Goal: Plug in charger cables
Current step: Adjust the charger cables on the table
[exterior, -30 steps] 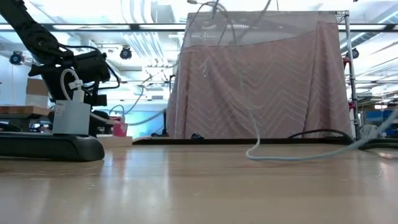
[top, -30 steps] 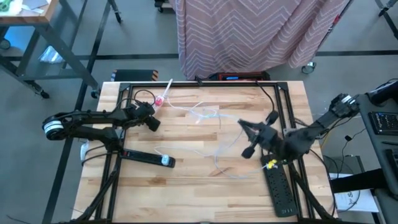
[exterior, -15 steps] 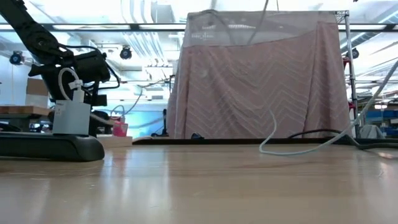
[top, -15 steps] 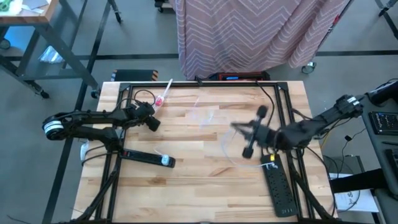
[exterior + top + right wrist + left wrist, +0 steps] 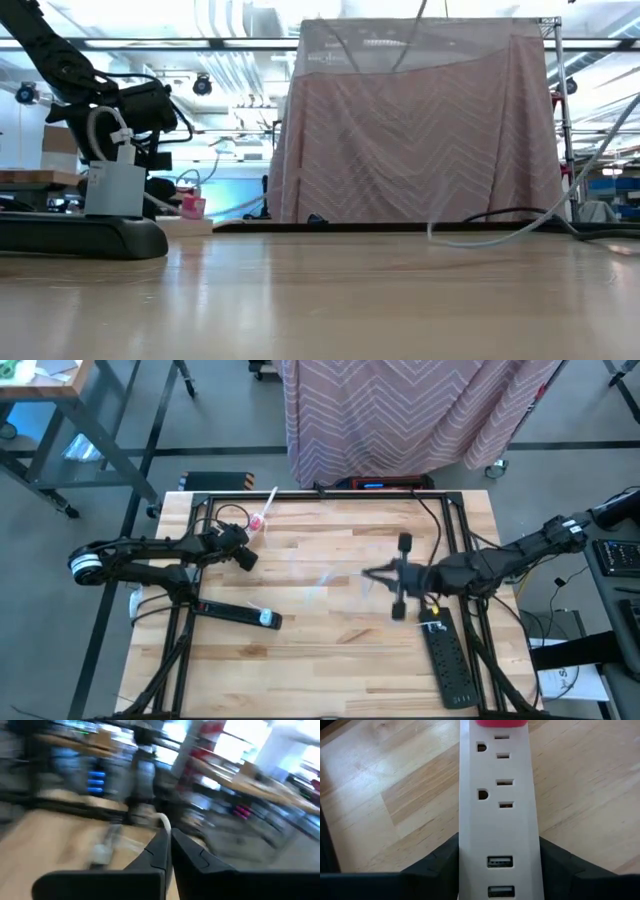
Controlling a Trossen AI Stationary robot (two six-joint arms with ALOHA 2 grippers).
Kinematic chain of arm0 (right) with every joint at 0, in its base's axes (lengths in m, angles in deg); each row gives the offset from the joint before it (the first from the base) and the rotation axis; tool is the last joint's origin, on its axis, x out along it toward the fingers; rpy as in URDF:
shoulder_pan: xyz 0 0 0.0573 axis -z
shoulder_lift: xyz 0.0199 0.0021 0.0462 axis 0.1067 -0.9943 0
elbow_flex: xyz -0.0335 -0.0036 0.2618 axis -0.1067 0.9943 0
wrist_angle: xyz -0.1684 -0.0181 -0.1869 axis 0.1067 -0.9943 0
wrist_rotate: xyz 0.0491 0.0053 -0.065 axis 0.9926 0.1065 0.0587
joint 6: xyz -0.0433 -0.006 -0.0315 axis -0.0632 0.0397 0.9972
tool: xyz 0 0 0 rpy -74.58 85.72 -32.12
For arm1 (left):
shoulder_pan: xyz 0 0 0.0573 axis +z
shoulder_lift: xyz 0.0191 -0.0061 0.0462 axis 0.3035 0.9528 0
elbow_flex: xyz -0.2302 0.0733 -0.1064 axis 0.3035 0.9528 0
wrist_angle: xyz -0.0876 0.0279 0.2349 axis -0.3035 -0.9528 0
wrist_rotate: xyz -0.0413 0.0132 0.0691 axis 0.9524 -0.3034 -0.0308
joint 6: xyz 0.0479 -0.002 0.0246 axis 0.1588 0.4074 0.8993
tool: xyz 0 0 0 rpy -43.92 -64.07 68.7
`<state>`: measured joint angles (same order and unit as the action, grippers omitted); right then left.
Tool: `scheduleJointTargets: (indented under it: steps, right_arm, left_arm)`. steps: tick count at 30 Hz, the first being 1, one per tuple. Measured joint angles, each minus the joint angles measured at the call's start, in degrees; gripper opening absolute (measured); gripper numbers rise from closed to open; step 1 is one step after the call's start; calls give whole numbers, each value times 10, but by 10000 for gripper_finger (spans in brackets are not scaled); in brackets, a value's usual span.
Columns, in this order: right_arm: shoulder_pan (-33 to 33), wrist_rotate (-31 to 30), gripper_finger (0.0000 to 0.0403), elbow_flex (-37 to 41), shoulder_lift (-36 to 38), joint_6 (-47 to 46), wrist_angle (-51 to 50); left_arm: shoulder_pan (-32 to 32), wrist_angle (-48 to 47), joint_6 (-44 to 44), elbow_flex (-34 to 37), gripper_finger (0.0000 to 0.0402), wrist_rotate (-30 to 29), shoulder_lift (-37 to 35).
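A white power strip (image 5: 498, 795) lies on the table at the far left, held at its near end by my left gripper (image 5: 498, 845). A red-pink plug block (image 5: 502, 722) sits in the strip farther along. Over the table's right middle, my right gripper (image 5: 378, 574) is shut on a thin white charger cable (image 5: 164, 821). That cable trails down to the table (image 5: 500, 235). A pale plug block (image 5: 113, 188) with a looped white cord stands in the black power strip (image 5: 235, 613) at the near left. My left gripper clasps the white strip's two long sides (image 5: 465, 855) between its two fingers (image 5: 432, 862), at the end with the USB ports. The fingers lie along the strip, which rests flat on the table. My right gripper pinches the white cable (image 5: 165, 826) at its fingertips (image 5: 159, 845). The cable stands out beyond them, and its lower run lies slack on the table.
A second black power strip (image 5: 450, 660) lies at the near right, beside the right arm. Black cords (image 5: 440, 520) run along the table's far and right edges. A striped pink cloth (image 5: 420, 410) hangs behind the far edge.
My right gripper has turned about its wrist over the right middle, staying shut on the white cable. The loose white cable that lay across the table's middle has been drawn up and toward the right edge. Its loop on the table has slid right.
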<state>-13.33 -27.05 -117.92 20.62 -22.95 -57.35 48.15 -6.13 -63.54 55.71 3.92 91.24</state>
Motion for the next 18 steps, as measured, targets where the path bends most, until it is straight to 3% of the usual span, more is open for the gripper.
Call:
scheduleJointTargets:
  steps: [1,4,5,6,8,9,10,11,14,15,16,18]
  right_arm:
    - [5,-76,0,-4,0,-20,-11]
    - [12,-404,0,-5,5,-108,-74]
    - [14,-431,0,-5,5,-139,-94]
    - [13,-384,0,-5,7,-143,-111]
    - [11,-183,0,-5,8,-116,-123]
    - [11,-112,0,-4,4,-104,-125]
    - [11,-91,0,-4,-1,-104,-124]
    - [12,-123,0,-4,-5,-115,-121]
    - [15,-323,0,-4,-4,-184,-167]
    - [16,-338,0,-4,-3,-201,-180]
    - [17,-310,0,-4,-2,-199,-183]
    - [19,-145,0,-5,-2,-159,-181]
  left_arm:
    - [0,0,0,0,182,0,0]
    - [0,0,0,0,178,0,0]
    - [0,0,-1,0,178,0,0]
    - [0,0,-1,0,180,0,0]
    - [0,1,-1,0,188,0,0]
    - [0,1,-1,0,191,0,0]
    - [0,1,-1,0,192,0,0]
    - [0,1,-1,0,192,0,0]
    - [0,1,0,0,184,0,0]
    - [0,1,-1,0,180,0,0]
    - [0,1,-1,0,178,0,0]
    - [0,1,-2,0,178,0,0]
